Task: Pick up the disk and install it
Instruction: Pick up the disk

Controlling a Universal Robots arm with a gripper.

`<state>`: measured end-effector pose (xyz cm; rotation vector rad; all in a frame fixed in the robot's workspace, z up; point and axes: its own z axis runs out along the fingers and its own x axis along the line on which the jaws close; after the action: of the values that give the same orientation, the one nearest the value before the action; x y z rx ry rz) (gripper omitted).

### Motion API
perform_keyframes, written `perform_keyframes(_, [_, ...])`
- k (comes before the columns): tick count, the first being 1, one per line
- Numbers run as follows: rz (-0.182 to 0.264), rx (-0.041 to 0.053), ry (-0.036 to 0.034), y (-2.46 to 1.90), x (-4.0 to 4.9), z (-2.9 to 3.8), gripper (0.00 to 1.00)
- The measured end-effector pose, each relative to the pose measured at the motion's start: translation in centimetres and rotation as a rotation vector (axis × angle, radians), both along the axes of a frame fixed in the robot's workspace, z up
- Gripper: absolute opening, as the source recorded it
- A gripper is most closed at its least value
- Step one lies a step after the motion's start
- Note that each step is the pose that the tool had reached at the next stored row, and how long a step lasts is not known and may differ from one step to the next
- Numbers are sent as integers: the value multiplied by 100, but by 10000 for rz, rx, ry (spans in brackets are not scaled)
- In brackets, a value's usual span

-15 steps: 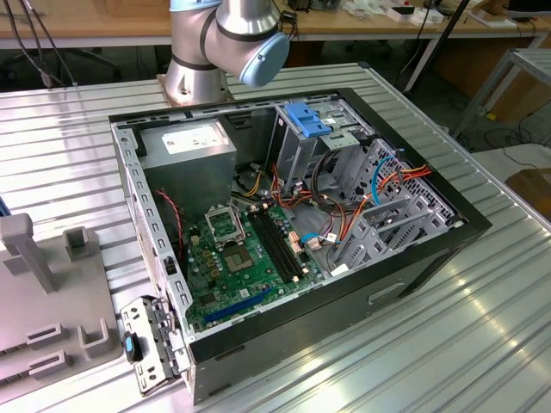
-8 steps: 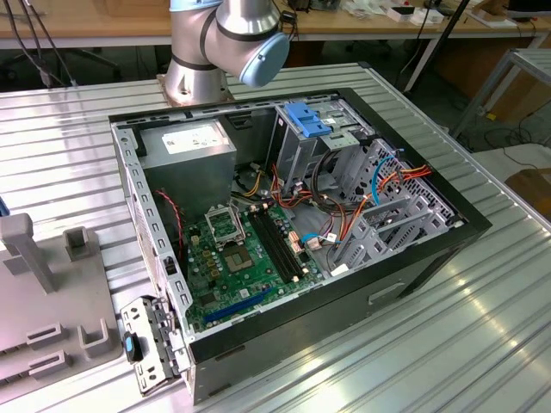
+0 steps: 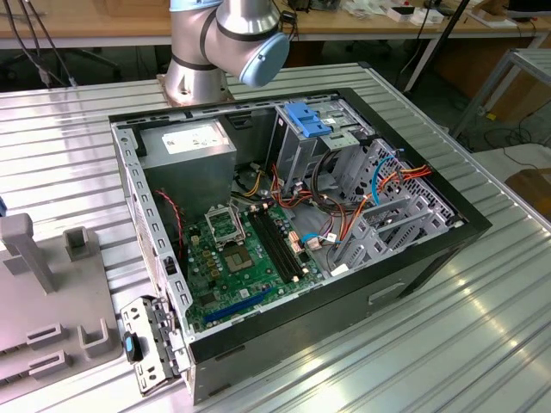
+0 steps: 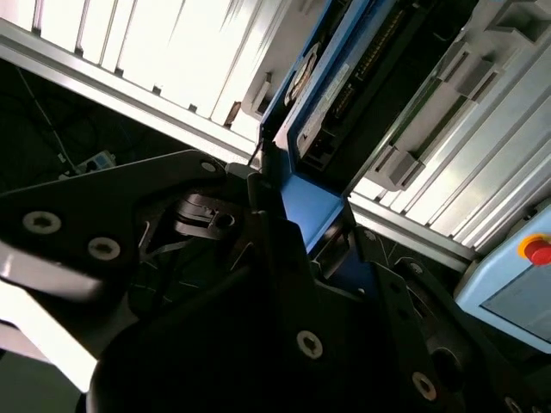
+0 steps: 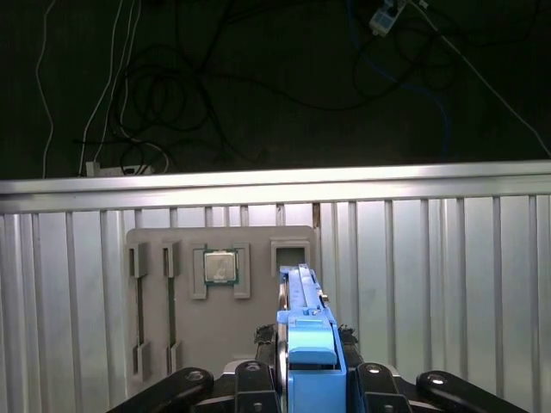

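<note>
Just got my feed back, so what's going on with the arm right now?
The arm's gripper is closed on the disk, gripping it on edge by its blue rail at the grey holder plate. Whether the disk is clear of the plate's slot I cannot tell. It is not yet in the open computer case.

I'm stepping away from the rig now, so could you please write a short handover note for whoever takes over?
Claw: shut on the disk, which is held edge-on with its blue rail between the fingers.
Disk: over the grey fixture tray on the ribbed table, not at the computer case.
Done: disk grasped; it looks lifted off the tray.
Left: the install; the case lies open and the disk is not yet in it.
</note>
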<state>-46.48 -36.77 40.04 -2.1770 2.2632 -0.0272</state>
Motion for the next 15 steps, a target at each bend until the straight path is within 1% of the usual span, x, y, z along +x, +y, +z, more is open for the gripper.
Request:
perform_keyframes(3, [0, 0, 0, 0, 0, 28, 37])
perform_keyframes(8, [0, 0, 0, 0, 0, 53, 37])
perform_keyframes(15, [1, 0, 1, 0, 2, 133, 37])
